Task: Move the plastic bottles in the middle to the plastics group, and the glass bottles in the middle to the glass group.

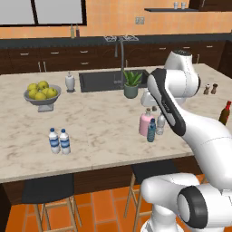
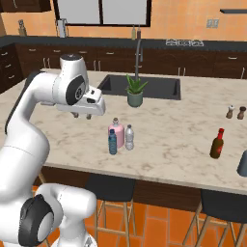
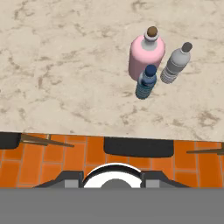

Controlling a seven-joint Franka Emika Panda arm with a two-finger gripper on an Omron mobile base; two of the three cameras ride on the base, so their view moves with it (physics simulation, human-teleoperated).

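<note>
While the arm reached out over the marble bench [image 2: 169, 144], its tool [image 2: 83, 116] hung in the air above the surface, up and to the left of the three middle bottles in the right base view, touching none of them. Its short fingers pointed down with nothing between them; how far apart they stood could not be told.

The pink bottle [image 3: 146, 54] stood upright near the bench's front edge. Just in front of it was the blue-teal bottle [image 3: 145, 82], and the clear greyish bottle [image 3: 176, 63] stood just beside the pink one. The three formed a tight cluster; whether they touched could not be told.

Two water bottles with blue labels [image 1: 59, 141] stood side by side well to the left of that cluster in the left base view. A dark bottle with a red neck [image 2: 217, 144] stood well to the right in the right base view, with two small shakers [image 2: 236, 112] beyond it. A bowl of yellow-green fruit [image 1: 42, 94], a potted plant [image 2: 135, 91] and the sink [image 1: 106, 80] lay farther back.
</note>
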